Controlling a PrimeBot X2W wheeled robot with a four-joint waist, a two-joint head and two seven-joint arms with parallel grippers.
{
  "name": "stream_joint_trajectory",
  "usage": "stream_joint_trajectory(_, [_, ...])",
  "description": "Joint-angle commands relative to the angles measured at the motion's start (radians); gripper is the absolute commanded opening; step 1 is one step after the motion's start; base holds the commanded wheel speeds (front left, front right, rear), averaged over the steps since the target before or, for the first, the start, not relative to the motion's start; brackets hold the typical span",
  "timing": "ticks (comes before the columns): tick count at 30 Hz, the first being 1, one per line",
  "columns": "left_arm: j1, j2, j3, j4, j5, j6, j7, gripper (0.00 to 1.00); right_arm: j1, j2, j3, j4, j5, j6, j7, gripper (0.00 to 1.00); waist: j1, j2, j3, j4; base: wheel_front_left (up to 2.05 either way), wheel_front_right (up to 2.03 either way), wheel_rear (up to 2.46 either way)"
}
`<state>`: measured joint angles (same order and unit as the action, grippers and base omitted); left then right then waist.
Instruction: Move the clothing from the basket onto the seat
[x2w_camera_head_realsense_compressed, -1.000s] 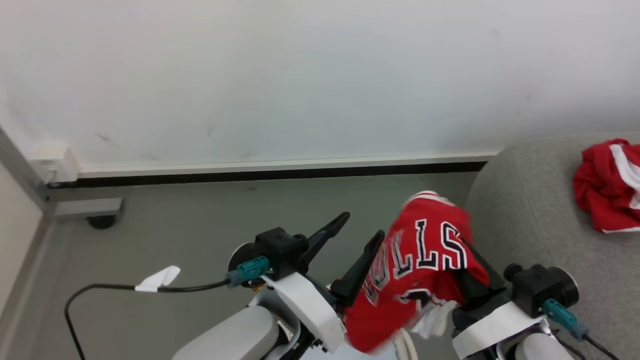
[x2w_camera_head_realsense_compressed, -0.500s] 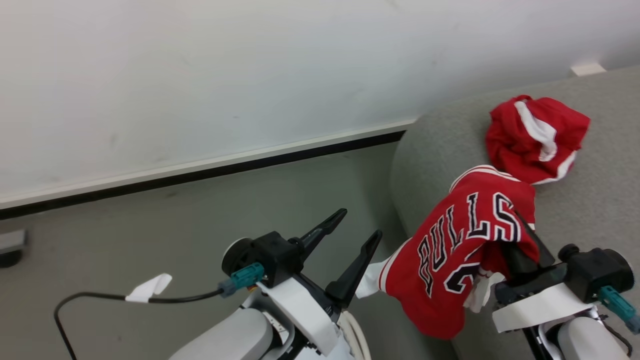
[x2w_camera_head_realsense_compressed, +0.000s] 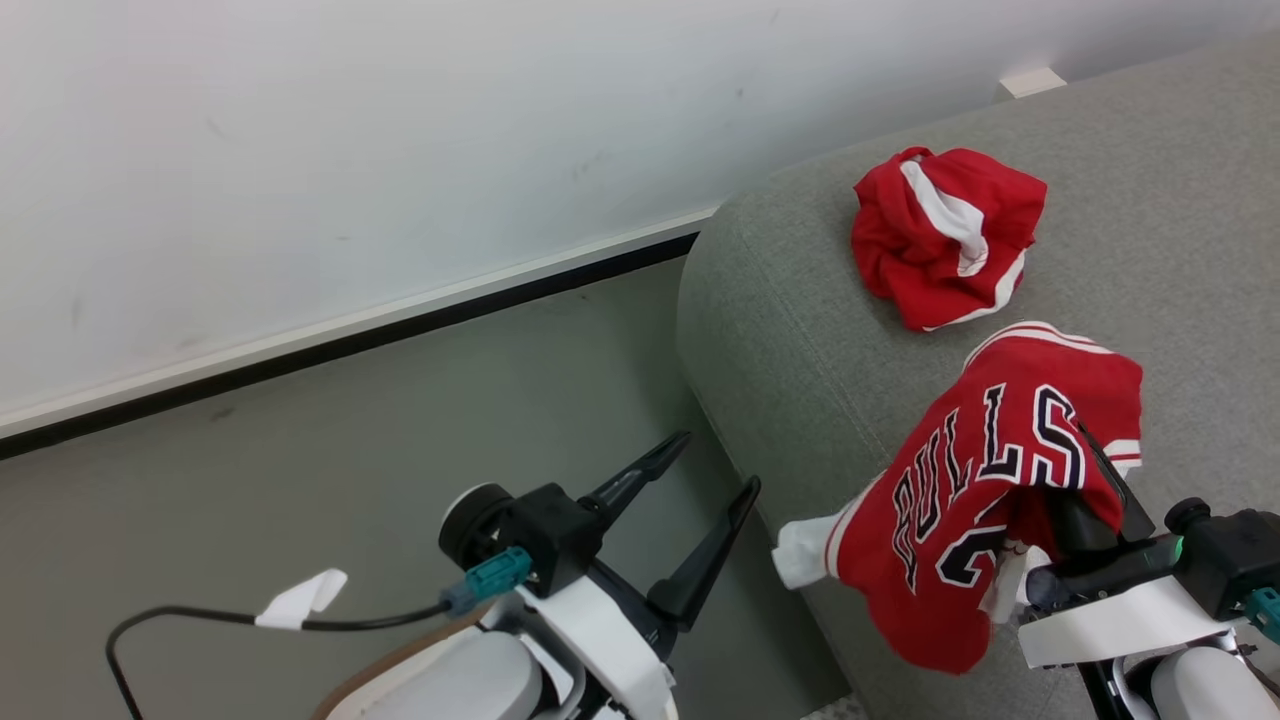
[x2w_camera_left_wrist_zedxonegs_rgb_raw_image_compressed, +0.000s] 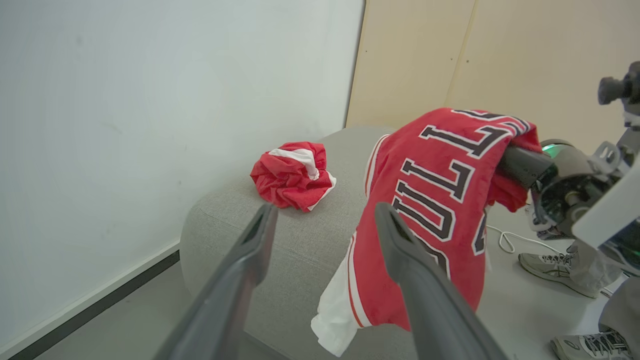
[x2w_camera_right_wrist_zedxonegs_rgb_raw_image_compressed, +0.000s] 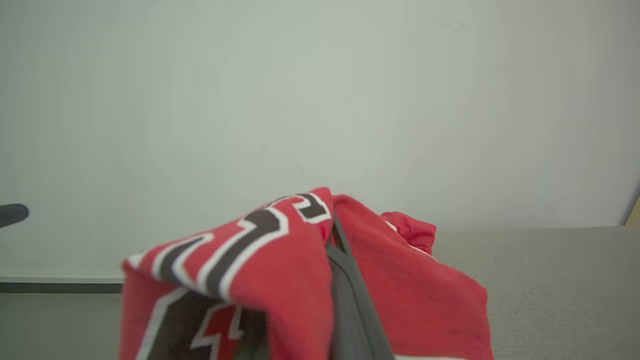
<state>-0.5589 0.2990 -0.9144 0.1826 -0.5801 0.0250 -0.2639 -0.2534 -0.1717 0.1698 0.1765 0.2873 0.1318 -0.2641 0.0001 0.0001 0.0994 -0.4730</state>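
**Step in hand:** carrying over the second garment. We judge the task near its end, with placing and letting go left to do.

**Item, red jersey** (x2w_camera_head_realsense_compressed: 985, 500): white trim, dark lettering. It is draped over the right fingers (x2w_camera_right_wrist_zedxonegs_rgb_raw_image_compressed: 345, 300), which are closed tight on a fold of it. It hangs over the left edge of the seat (x2w_camera_head_realsense_compressed: 800, 330), toward the near corner. Its white hem trails past that edge above the floor (x2w_camera_head_realsense_compressed: 400, 420). Whether it touches the upholstery we cannot tell.

**Item, red piece with a white stripe** (x2w_camera_head_realsense_compressed: 945, 235): bunched, lying on the seat near the far left corner, apart from the jersey.

**Item, left fingers** (x2w_camera_left_wrist_zedxonegs_rgb_raw_image_compressed: 420, 280): spread wide, holding nothing, over the floor beside the seat's left edge.

**Next move, in our judgement:** bring the jersey inward from the edge, lower it until the cloth rests on the seat, then part the fingers. Released here, the overhanging hem could drag it to the floor.

**Containers:** a tan-brown curved band (x2w_camera_head_realsense_compressed: 390, 655) beside the left forearm (x2w_camera_head_realsense_compressed: 460, 680) may be the basket's rim; its contents we cannot tell. The seat, as receiving place, carries one garment.
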Motion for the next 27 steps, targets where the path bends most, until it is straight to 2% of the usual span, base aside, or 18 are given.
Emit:
stream_joint_trajectory(1, [0.016, -0.001, 0.007, 0.005, 0.012, -0.006, -0.001, 1.00, 0.011, -0.002, -0.004, -0.008, -0.002, -0.002, 0.000, 0.00, -0.0001, -0.0001, 0.001, -0.006, 0.00, 0.00, 0.00])
stream_joint_trajectory(13, [0.009, -0.006, 0.024, 0.011, 0.017, -0.040, -0.001, 1.00, -0.070, -0.033, -0.058, -0.030, 0.028, -0.002, 0.000, 0.00, -0.0001, -0.0001, 0.060, 0.025, 0.00, 0.00, 0.00])
stream_joint_trajectory(17, [-0.011, 0.018, 0.024, -0.007, 0.028, -0.045, 0.010, 1.00, -0.144, -0.085, -0.098, -0.015, 0.033, -0.002, 0.000, 0.00, -0.0001, -0.0001, 0.110, 0.054, 0.00, 0.00, 0.00])
stream_joint_trajectory(23, [-0.024, 0.059, 0.025, -0.043, 0.036, -0.048, 0.034, 1.00, -0.253, -0.196, -0.174, 0.051, 0.057, -0.002, 0.000, 0.00, -0.0001, -0.0001, 0.193, 0.100, 0.00, 0.00, 0.00])
stream_joint_trajectory(24, [-0.031, 0.075, 0.028, -0.055, 0.040, -0.047, 0.040, 1.00, -0.291, -0.242, -0.205, 0.092, 0.072, -0.002, 0.000, 0.00, -0.0001, -0.0001, 0.222, 0.114, 0.00, 0.00, 0.00])
stream_joint_trajectory(27, [-0.036, 0.088, 0.031, -0.070, 0.045, -0.044, 0.049, 1.00, -0.316, -0.270, -0.242, 0.132, 0.080, -0.002, 0.002, 0.00, -0.0001, -0.0001, 0.250, 0.127, 0.00, 0.00, 0.00])
